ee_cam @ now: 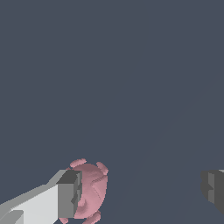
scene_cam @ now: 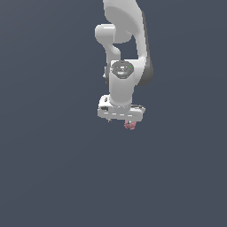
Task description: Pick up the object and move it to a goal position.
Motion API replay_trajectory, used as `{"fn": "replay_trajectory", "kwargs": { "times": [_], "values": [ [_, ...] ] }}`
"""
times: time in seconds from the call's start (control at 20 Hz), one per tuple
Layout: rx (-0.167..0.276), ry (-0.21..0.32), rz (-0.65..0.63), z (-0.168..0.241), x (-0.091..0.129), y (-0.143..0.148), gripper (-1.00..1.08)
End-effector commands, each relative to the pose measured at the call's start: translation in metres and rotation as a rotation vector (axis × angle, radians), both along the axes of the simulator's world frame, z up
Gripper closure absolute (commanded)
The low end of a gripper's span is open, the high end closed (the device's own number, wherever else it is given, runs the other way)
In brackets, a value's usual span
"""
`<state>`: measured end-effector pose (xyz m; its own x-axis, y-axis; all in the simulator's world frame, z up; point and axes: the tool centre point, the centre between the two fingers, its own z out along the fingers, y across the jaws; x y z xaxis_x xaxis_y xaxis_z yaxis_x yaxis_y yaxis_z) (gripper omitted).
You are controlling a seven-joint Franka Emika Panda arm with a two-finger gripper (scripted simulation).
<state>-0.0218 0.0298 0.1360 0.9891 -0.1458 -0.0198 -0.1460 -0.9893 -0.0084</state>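
The gripper (ee_cam: 140, 192) gapes wide, holding nothing; the pink object (ee_cam: 92, 190) by one finger (ee_cam: 69, 194) looks light, bumpy, best pinched across its middle

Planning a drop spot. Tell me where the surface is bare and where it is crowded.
Nearly all the dark surface is bare: on both sides of the arm and everywhere below it in the exterior view. The only crowded spot is under the gripper, where the pink object sits. In the wrist view it lies against one finger; the stretch to the other finger is bare.
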Motion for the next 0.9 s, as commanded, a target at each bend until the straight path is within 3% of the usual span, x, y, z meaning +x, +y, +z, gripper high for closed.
{"fn": "replay_trajectory", "kwargs": {
  "times": [0.0,0.4,0.85],
  "values": [
    [-0.003,-0.002,-0.029,-0.008,-0.008,0.013,-0.92],
    [-0.010,-0.011,-0.129,-0.032,-0.040,0.051,-0.92],
    [-0.013,-0.017,-0.187,-0.045,-0.060,0.071,-0.92]
  ]
}}
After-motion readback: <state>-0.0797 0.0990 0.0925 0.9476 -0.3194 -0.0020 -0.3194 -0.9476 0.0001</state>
